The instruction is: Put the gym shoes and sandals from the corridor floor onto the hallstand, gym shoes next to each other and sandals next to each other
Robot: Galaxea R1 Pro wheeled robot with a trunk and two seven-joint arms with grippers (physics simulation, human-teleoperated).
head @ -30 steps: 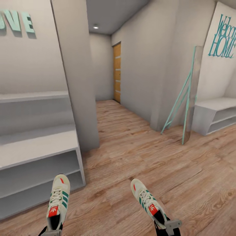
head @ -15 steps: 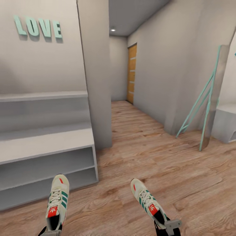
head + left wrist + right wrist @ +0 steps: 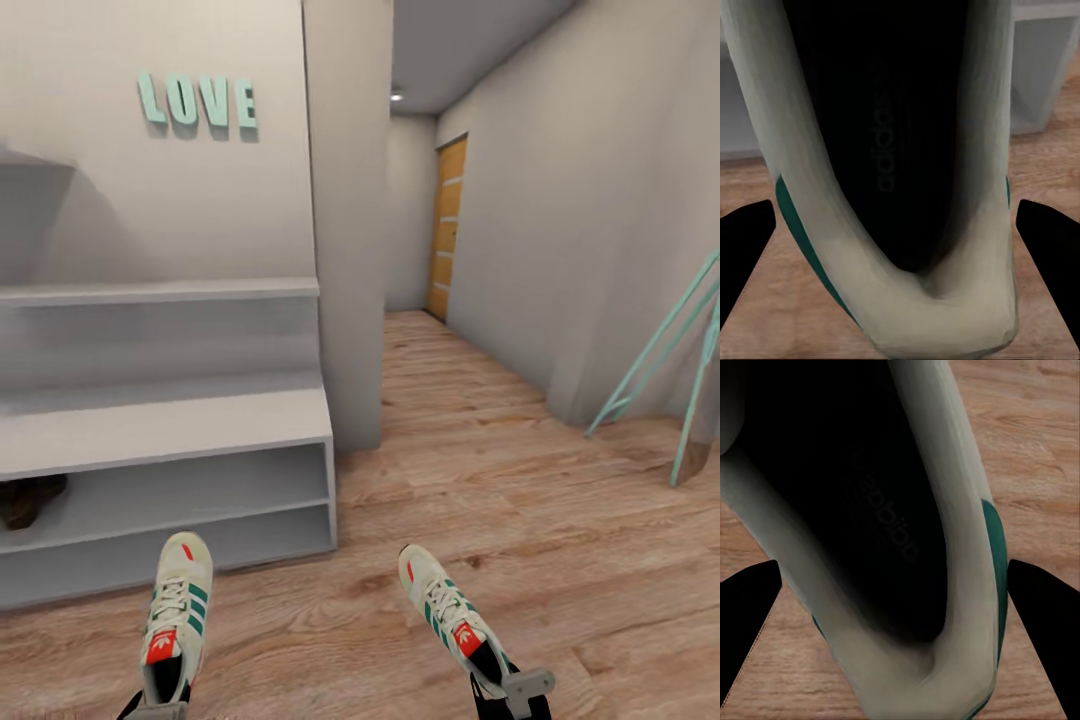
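Note:
I hold one gym shoe in each hand, low over the corridor floor [image 3: 480, 480]. The left gym shoe [image 3: 176, 615] [image 3: 900, 150] is cream with green stripes, and my left gripper [image 3: 155, 708] [image 3: 900, 244] is shut on its heel. The right gym shoe [image 3: 452, 615] [image 3: 892, 525] hangs toe-forward from my right gripper [image 3: 510, 692] [image 3: 892, 600], shut on its heel. The hallstand [image 3: 170, 425] stands ahead to the left. A dark brown shape, likely a sandal [image 3: 25, 500], lies in its upper open shelf, cut off by the picture's edge.
A wall pillar [image 3: 345, 250] rises right beside the hallstand's right end. The corridor runs on to an orange door [image 3: 447, 230]. A teal-framed stand [image 3: 665, 350] leans on the right wall. LOVE letters [image 3: 197, 100] hang above the hallstand.
The view has swung to the left, so the hallstand and the LOVE letters sit further right in the picture and the dark shape on the shelf has appeared. Both held shoes keep their places.

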